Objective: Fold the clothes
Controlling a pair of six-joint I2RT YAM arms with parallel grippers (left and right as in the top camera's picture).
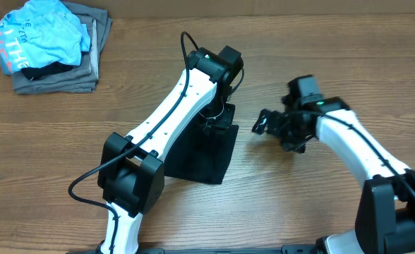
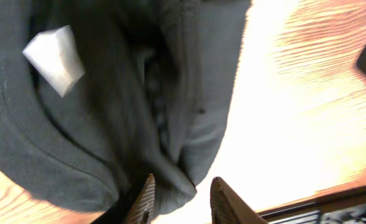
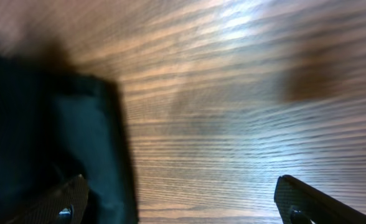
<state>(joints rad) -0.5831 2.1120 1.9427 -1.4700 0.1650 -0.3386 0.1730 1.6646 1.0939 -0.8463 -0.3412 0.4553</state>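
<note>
The folded black cloth garment (image 1: 207,155) bears a white square tag (image 2: 53,57). The crumpled light-blue shirt (image 1: 41,32) shows white lettering.

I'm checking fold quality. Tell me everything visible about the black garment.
The black garment lies on the wooden table, folded into a rough rectangle. It is soft-looking dark fabric with stitched seams, bunched creases and a white tag. The left gripper hovers above it; the jaws do not pinch it.
</note>
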